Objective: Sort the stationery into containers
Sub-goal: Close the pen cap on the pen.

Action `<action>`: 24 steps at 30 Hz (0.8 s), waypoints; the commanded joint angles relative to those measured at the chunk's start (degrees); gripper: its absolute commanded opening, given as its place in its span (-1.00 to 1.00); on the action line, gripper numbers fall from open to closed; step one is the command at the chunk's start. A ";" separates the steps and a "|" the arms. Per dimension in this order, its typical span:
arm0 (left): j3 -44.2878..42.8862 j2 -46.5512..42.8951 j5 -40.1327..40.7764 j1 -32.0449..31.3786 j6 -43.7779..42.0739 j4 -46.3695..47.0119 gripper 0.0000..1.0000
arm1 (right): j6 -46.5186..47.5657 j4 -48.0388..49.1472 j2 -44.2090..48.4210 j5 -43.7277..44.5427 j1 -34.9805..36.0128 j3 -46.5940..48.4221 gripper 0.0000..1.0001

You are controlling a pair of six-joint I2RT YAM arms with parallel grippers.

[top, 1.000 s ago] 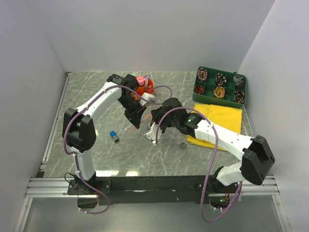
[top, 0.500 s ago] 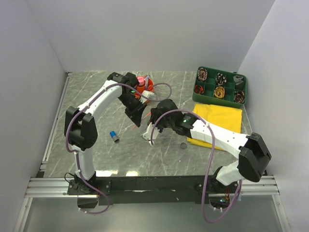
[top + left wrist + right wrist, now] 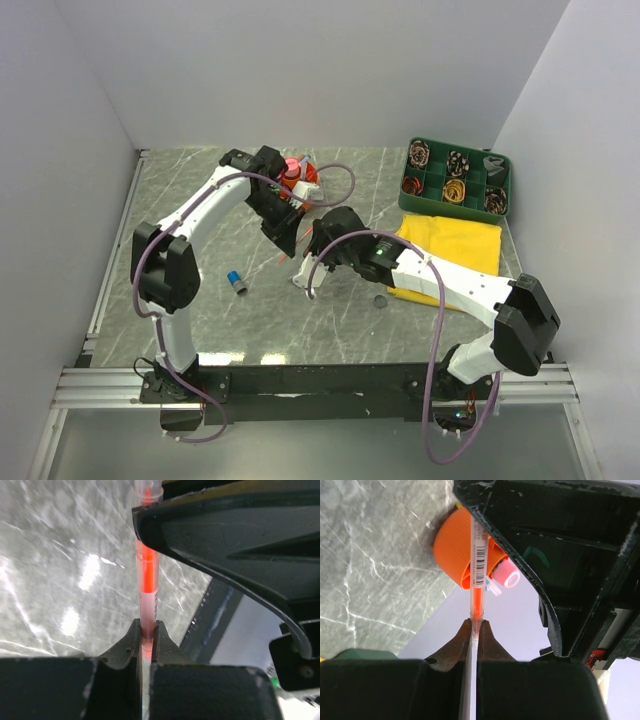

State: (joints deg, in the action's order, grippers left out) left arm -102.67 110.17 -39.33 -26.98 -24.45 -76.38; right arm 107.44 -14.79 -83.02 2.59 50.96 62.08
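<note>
Red-ink pen [image 3: 146, 575] is pinched at both ends by the look of it: my L gripper [image 3: 147, 640] is clamped on the barrel and my R gripper [image 3: 474, 630] is closed on the tapered tip. In the last sec both arms edged back slightly, so the pen's now just short of the orange organiser [image 3: 451, 545], drop-in not done. Organiser has the pink tube [image 3: 506, 575] in it, green tray [image 3: 440, 206] cells hold coiled bits [image 3: 455, 190]; blue cap [image 3: 236, 282] + dark disc [image 3: 379, 299] unsorted.
</note>
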 commanded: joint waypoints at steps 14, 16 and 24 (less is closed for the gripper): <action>16.53 -22.71 -6.55 -0.26 0.37 31.90 -0.99 | -2.93 1.42 -1.70 6.44 3.62 4.27 -0.98; 16.89 -24.12 -6.98 -0.26 -1.47 30.69 -0.99 | -3.64 4.22 -2.23 8.47 3.71 4.10 -0.92; 17.59 -27.29 -6.99 -0.09 -4.64 26.72 -0.99 | -4.78 14.61 -4.25 17.00 3.44 4.97 -0.55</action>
State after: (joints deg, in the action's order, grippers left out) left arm -84.44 88.53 -36.84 -24.99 -24.29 -51.00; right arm 104.86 -7.40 -84.12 15.75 54.63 65.56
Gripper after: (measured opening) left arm 0.068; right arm 0.208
